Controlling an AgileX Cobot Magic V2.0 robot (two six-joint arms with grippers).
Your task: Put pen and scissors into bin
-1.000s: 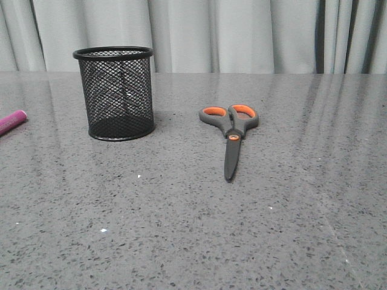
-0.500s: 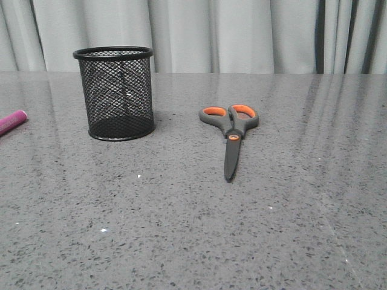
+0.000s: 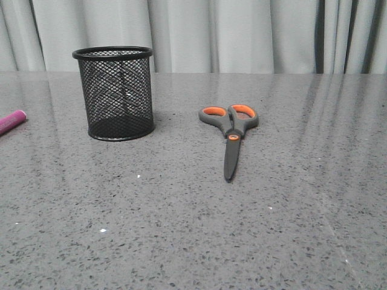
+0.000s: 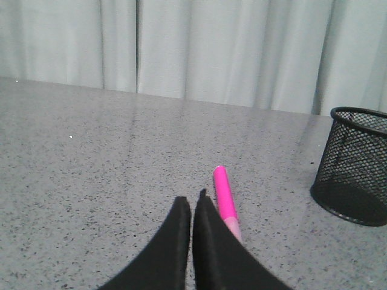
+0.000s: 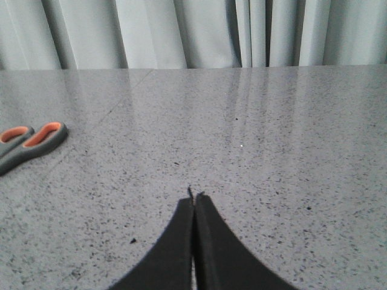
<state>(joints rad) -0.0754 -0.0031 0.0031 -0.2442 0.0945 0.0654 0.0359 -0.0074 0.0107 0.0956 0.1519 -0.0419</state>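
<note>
The magenta pen [image 3: 12,121] lies at the table's left edge, only its end in the front view. In the left wrist view the pen [image 4: 224,199] lies flat just beside my shut, empty left gripper [image 4: 191,198], its pale end partly hidden behind a finger. The black mesh bin [image 3: 115,93] stands upright left of centre; it also shows in the left wrist view [image 4: 354,166]. The scissors [image 3: 231,133] lie closed, blades toward the front; their orange-lined handles show in the right wrist view [image 5: 29,144]. My right gripper [image 5: 194,195] is shut and empty, apart from the scissors.
Grey speckled table [image 3: 181,229] with a pale curtain [image 3: 242,33] behind its far edge. Neither arm shows in the front view.
</note>
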